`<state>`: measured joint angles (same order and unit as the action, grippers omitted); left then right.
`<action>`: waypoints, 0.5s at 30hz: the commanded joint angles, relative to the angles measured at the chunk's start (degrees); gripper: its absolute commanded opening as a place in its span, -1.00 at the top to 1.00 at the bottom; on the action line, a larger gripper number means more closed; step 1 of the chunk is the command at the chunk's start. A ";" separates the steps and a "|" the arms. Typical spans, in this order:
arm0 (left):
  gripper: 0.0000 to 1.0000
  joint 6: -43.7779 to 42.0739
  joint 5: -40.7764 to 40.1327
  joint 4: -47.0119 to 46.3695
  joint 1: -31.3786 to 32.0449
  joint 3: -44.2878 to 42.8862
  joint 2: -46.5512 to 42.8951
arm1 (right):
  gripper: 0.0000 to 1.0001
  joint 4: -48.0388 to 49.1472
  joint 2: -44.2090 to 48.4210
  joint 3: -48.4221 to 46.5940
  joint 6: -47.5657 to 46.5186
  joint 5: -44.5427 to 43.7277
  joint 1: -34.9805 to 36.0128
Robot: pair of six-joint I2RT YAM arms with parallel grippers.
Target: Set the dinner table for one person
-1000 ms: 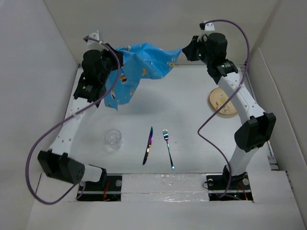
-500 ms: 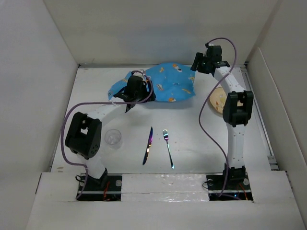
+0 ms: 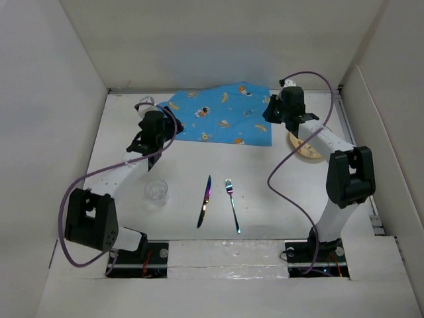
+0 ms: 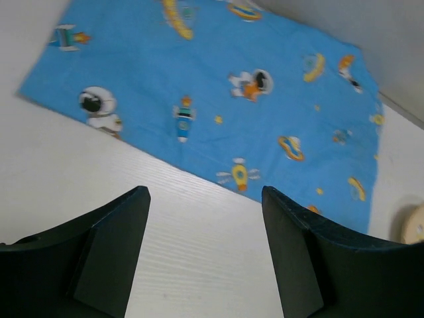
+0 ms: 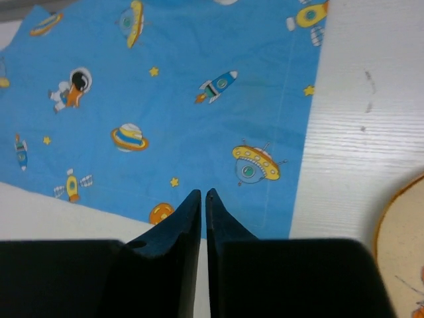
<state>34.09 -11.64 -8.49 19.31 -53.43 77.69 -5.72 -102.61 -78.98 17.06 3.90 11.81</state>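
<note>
Top external view: how many of each do you have?

One white table (image 3: 265, 192) under both arms, carrying one placemat (image 3: 218, 114), one glass (image 3: 156, 191), one knife (image 3: 205, 201), one fork (image 3: 232, 204) and one plate (image 3: 306, 144).

Anything hidden from you?

Your right arm covers part of the plate. Your left tool (image 4: 202, 199) stands spread and empty. Your right tool (image 5: 202, 195) is pressed together above the placemat.
</note>
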 commanded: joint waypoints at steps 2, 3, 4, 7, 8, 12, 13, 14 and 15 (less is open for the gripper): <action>-0.31 4.50 -0.41 2.17 -7.96 -1.24 5.71 | 0.48 3.87 -0.84 6.63 0.34 -3.20 0.75; -0.31 5.02 -0.40 2.77 -9.45 -2.72 8.59 | 0.31 4.04 -0.58 7.69 0.52 -3.55 0.75; -0.31 5.11 1.43 3.39 -12.25 -3.69 10.53 | 0.24 3.87 -0.14 8.48 0.61 -5.29 0.75; -0.28 5.47 2.85 6.73 -16.67 -9.24 18.20 | 0.11 2.29 -0.75 9.63 -0.01 -7.07 0.15; -0.27 5.38 2.41 8.21 -17.20 -10.45 19.85 | 0.10 1.59 -0.93 9.55 -0.27 -6.98 0.14; -0.27 4.33 -1.28 10.60 -18.87 -15.38 26.70 | 0.08 1.24 -1.63 10.69 -0.80 -6.89 -0.38; -0.27 4.24 -1.11 10.77 -19.83 -15.91 27.51 | 0.08 0.97 -1.89 10.60 -0.80 -6.72 -0.39; -0.27 4.32 -0.93 11.21 -20.71 -16.53 28.47 | 0.08 0.71 -2.33 10.60 -0.97 -6.63 -0.39; -0.27 4.32 -0.67 11.48 -21.24 -17.92 30.31 | 0.08 0.97 -2.42 11.12 -0.89 -6.63 -0.39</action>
<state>38.41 -11.42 0.84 -0.62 -67.64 106.94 -5.58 -103.98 -68.45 17.26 -1.52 11.90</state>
